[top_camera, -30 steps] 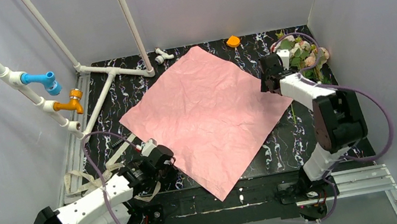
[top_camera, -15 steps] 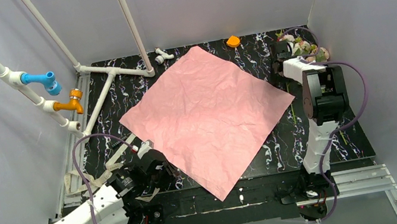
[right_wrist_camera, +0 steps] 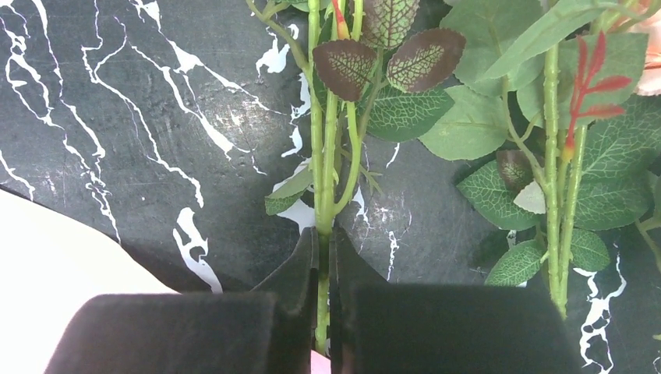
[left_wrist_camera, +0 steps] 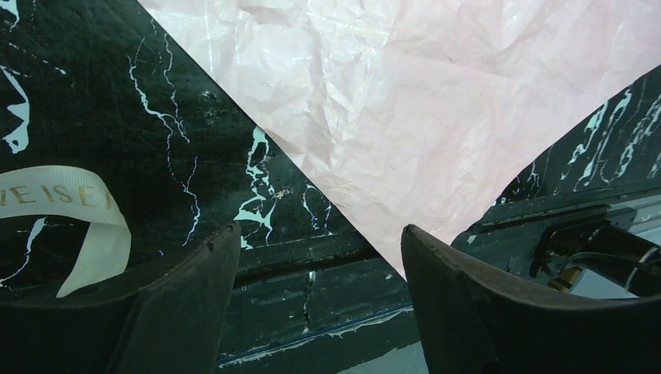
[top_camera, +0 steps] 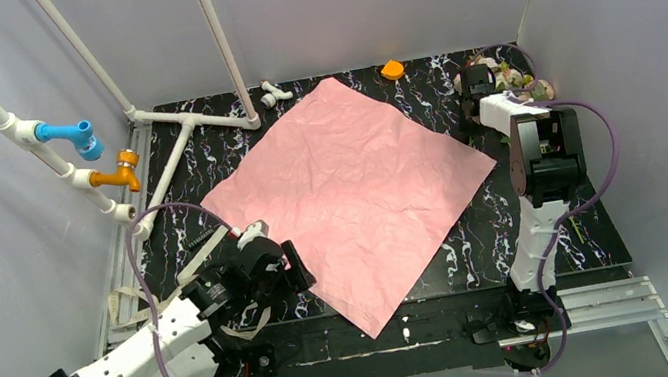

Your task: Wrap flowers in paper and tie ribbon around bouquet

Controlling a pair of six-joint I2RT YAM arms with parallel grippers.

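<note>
The right arm's fingers (right_wrist_camera: 310, 269) pinch 1 thin stem of the flowers (right_wrist_camera: 483, 117), which lie far right on the tabletop (top_camera: 481, 246), stems running nearward beside the paper (top_camera: 351, 196); the left arm's fingers (left_wrist_camera: 187, 304) stand spread, empty.

Pink paper (top_camera: 347, 197) lies flat, flowers (top_camera: 510, 78) far right, ribbon (left_wrist_camera: 101, 241) near left.

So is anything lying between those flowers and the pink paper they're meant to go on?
Nothing visible. The right gripper is shut on a stem of the flowers, and only a strip of bare black marbled table separates them from the paper. The small orange object sits aside at the far edge.
</note>
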